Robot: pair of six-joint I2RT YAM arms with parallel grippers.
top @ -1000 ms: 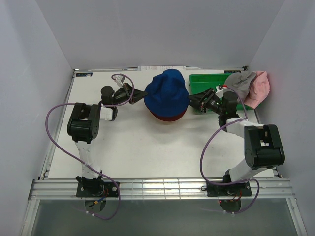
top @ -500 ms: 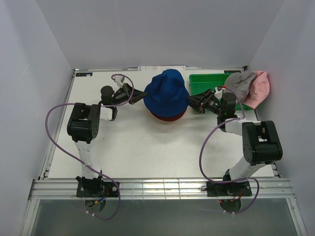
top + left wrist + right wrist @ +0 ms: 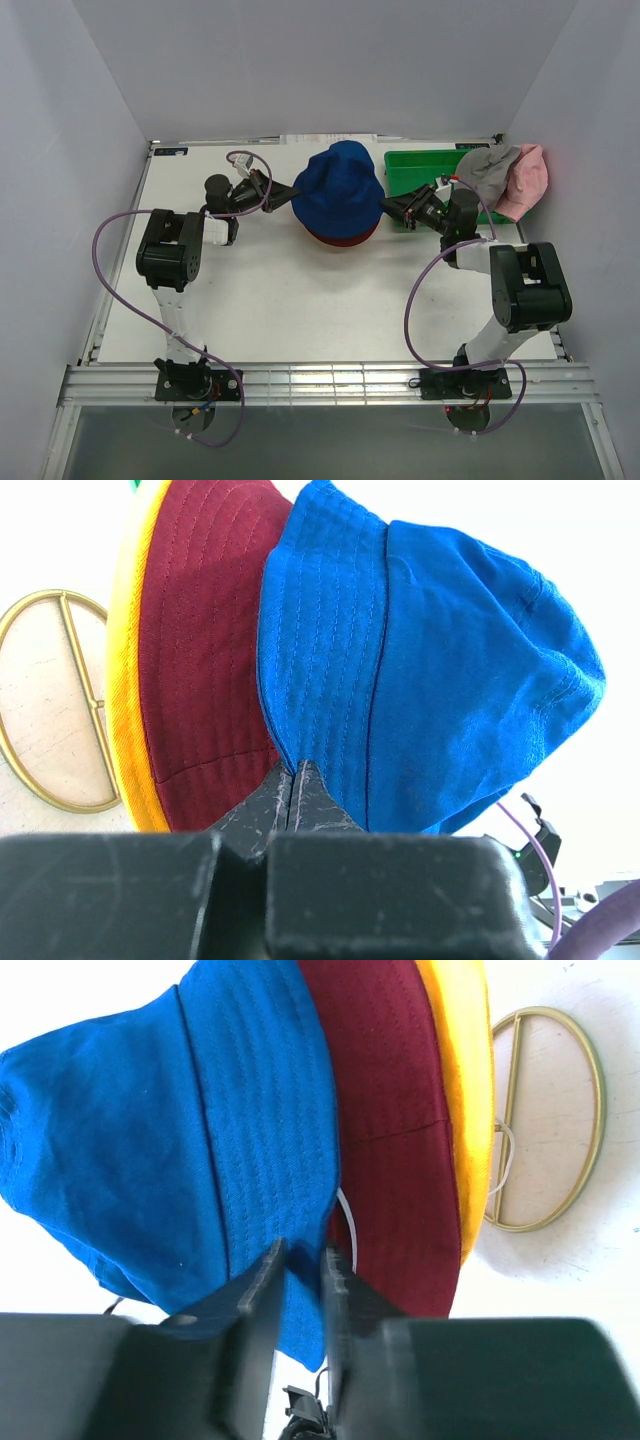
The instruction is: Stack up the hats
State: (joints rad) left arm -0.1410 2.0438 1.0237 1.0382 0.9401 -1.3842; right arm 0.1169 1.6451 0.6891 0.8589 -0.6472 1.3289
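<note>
The blue hat [image 3: 338,188] sits on top of the dark red hat [image 3: 340,238] at the back middle. In the wrist views the yellow hat [image 3: 124,690] lies under the dark red hat [image 3: 205,650]. My left gripper [image 3: 288,192] is shut on the blue hat's left brim [image 3: 300,680]. My right gripper [image 3: 392,207] is at the right brim; its jaws stand a little apart with the blue brim [image 3: 285,1140] between them. The grey hat [image 3: 487,167] and the pink hat [image 3: 527,180] lie at the back right.
A green plastic bin [image 3: 418,168] stands right of the stack, behind my right gripper. A gold wire-frame stand [image 3: 60,705] shows under the stack, also in the right wrist view [image 3: 545,1125]. White walls enclose the table [image 3: 260,290].
My right arm has shifted a little left and towards the blue hat's brim. The left arm and the stack have not moved.
</note>
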